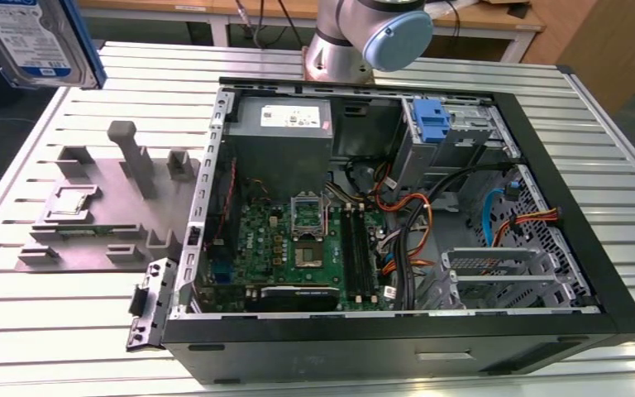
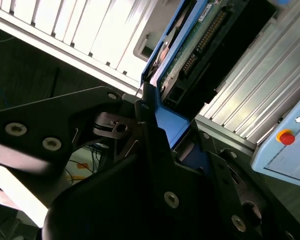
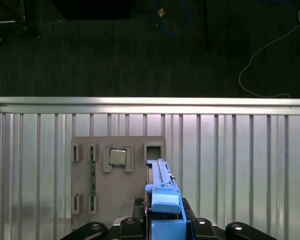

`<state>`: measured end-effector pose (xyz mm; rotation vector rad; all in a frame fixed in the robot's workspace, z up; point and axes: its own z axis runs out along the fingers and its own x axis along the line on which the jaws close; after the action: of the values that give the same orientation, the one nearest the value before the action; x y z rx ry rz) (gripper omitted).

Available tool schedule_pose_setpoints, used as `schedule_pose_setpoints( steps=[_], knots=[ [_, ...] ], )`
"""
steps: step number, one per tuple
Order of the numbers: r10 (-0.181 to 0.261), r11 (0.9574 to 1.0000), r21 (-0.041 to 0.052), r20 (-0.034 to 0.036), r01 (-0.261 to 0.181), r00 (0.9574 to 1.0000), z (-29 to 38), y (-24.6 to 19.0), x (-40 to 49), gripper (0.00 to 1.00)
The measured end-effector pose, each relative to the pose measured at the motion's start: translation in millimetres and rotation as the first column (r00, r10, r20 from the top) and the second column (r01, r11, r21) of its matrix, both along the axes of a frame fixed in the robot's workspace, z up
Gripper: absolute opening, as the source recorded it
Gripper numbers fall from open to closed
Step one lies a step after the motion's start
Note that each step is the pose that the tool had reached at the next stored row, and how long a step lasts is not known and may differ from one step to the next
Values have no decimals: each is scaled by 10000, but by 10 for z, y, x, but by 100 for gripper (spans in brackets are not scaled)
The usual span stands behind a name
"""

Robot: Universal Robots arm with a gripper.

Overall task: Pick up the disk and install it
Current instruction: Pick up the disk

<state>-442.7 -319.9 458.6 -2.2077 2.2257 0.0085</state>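
Note:
The disk [image 1: 33,37] hangs high over the far left corner of the table in the exterior view, its white-and-blue label facing the camera and a blue rail along its edge. In the first wrist view the disk [image 3: 161,192] stands edge-on above the grey holder, blue rail showing. My gripper [image 3: 164,222] is shut on it, with black fingers on either side. In the second wrist view the disk [image 2: 197,47] shows its connector end and circuit side, clamped in my gripper [image 2: 152,117].
The open computer case [image 1: 582,273] lies on the slatted metal table [image 1: 53,331], with a drive cage and blue bracket [image 1: 432,122] at its far end. A grey holder [image 1: 130,198] at the exterior view's left carries a processor chip [image 3: 117,157] and a green strip [image 3: 93,175].

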Motion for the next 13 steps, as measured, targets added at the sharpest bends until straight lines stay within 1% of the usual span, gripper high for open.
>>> schedule_pose_setpoints(
  steps=[4,6,13],
  knots=[
    [0,10000,0,-2,0,10000,108,0,0,37],
    [0,10000,0,0,0,10000,152,0,0,37],
    [0,10000,0,-1,0,10000,281,0,0,37]
  ],
)
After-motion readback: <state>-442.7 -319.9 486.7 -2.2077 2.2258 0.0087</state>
